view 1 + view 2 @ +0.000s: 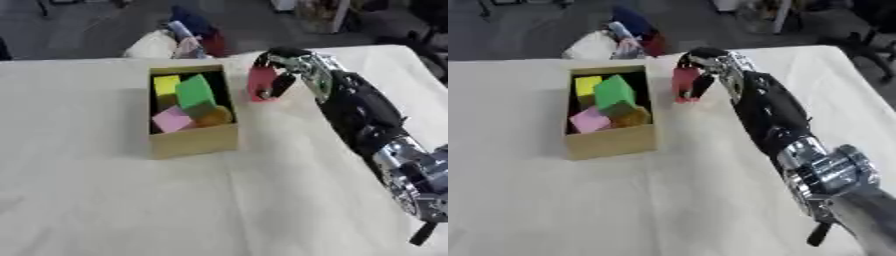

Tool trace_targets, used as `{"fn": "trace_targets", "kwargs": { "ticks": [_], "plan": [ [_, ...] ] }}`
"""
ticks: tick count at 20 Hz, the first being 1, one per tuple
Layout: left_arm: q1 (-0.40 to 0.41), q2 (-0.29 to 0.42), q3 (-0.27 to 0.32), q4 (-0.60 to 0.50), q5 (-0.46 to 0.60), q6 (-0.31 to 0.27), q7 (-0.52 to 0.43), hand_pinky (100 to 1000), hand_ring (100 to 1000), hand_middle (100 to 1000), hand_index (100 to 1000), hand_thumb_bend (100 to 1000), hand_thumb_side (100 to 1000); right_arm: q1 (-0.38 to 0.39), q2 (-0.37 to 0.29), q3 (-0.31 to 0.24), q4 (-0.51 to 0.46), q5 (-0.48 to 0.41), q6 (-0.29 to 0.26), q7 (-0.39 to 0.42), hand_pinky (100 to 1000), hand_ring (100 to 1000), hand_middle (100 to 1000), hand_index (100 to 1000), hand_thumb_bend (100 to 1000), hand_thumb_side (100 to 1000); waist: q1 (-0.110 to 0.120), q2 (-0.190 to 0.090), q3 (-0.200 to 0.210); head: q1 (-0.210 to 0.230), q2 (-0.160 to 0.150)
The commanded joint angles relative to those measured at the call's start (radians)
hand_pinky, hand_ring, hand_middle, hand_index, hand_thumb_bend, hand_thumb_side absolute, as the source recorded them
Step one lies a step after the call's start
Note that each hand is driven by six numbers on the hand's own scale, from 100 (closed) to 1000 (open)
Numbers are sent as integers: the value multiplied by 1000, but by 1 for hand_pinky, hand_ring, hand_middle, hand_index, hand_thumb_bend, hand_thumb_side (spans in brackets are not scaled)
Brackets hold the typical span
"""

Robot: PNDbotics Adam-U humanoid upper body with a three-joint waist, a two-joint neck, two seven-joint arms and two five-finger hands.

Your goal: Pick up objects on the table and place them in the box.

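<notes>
Right hand (pixel 284 70), reaching in from the near right, has fingers curled around a red upright block (pixel 260 84), long axis vertical, just right of the open brown cardboard box (pixel 194 142). Box lies to the hand's left, holding yellow, green, pink and orange blocks. Left hand not visible.

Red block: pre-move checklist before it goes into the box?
1. Right hand curled round the red block: ok.
2. Block lifted off the table: cannot tell.
3. Block over the box: not ok, it is beside the box's right wall.
4. Room in the box: cannot tell; green block, yellow block, pink block and orange piece nearly fill it.
5. Left hand out of the path: ok, not in view.
</notes>
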Motion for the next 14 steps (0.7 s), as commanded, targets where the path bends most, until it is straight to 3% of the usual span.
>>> {"fn": "trace_targets", "kwargs": {
  "ticks": [1, 3, 6, 14],
  "plan": [
    [-8, 12, 2, -16, 2, -2, -1, 732, 610, 603, 771, 536, 517, -16, -21, 3, -47, -17, 0, -116, 750, 684, 413, 624, 221, 100, 6, -12, -3, 0, -7],
    [-4, 13, 3, -15, 2, -2, 0, 732, 610, 602, 771, 536, 517, -17, -25, 18, -92, -35, -14, -157, 745, 676, 407, 621, 202, 100, 6, -18, -9, 2, -2],
    [3, 14, 6, -14, 1, -2, 3, 731, 610, 602, 771, 537, 516, -17, -34, 48, -193, -94, -38, -155, 743, 675, 406, 624, 177, 100, 4, -28, -20, 6, 8],
    [17, 17, 11, -12, -3, -2, 10, 731, 609, 602, 770, 538, 514, -3, -16, 207, -529, -335, -95, 85, 741, 679, 428, 642, 131, 106, 0, -50, -59, 14, 30]
  ]
}}
